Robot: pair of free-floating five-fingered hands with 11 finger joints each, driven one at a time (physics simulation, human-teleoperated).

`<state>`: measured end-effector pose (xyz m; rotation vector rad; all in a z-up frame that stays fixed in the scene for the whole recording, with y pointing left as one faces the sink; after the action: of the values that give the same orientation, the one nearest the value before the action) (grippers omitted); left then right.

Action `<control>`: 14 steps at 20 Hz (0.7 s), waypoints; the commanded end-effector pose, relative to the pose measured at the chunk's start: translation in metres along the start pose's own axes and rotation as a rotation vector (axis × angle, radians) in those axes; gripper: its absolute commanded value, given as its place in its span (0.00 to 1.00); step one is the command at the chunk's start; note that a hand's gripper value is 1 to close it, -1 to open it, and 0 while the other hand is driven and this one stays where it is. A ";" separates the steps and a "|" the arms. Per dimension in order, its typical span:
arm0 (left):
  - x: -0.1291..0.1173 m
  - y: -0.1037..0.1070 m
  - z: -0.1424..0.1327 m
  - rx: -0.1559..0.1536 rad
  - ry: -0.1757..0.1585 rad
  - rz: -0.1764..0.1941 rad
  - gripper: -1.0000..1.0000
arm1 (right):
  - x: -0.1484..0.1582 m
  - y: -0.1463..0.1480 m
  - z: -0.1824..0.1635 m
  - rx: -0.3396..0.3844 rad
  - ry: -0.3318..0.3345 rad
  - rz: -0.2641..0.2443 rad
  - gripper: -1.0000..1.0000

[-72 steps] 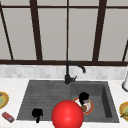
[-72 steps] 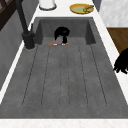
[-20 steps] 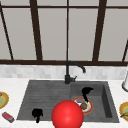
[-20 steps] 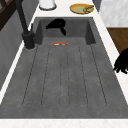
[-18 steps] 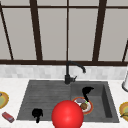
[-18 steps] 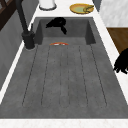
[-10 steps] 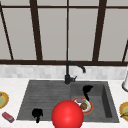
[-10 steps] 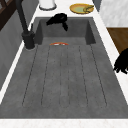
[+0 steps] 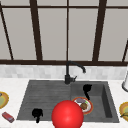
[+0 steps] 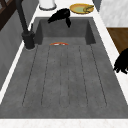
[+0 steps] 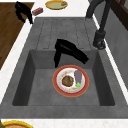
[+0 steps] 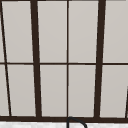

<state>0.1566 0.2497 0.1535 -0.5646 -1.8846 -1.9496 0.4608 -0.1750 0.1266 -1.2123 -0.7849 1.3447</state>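
Observation:
My right hand [image 9: 87, 89] hovers over the sink basin [image 9: 106, 100], open, its fingers stretched and the thumb pointing down. In the right side view the right hand [image 11: 68, 51] is above the back rim of a red-rimmed plate [image 11: 70, 80] of food on the basin floor, not touching it. The left side view shows the right hand [image 10: 61, 16] level with the basin's top. My left hand [image 9: 37, 114] hangs by the front left of the drainboard [image 9: 42, 97], fingers relaxed, holding nothing. A big red ball [image 9: 67, 115] covers the sink's front edge in the front view only.
A black faucet [image 9: 70, 72] stands behind the sink. Yellow plates sit on the counter at the left [image 9: 2, 100] and the right [image 9: 123, 109]. A pink sponge [image 9: 8, 117] lies front left. A white jar [image 10: 47, 3] stands back right.
The right hand has risen from down by the plate in the basin to the level of the basin's top. The left hand and the plate have not moved.

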 end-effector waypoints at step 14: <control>0.000 0.000 0.000 0.000 0.000 0.000 0.50 | -0.026 -0.024 0.037 -0.053 -0.302 -0.038 0.00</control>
<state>0.1566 0.2497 0.1535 -0.5646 -1.8846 -1.9496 0.4316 -0.1871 0.1610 -1.0769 -0.9643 1.4785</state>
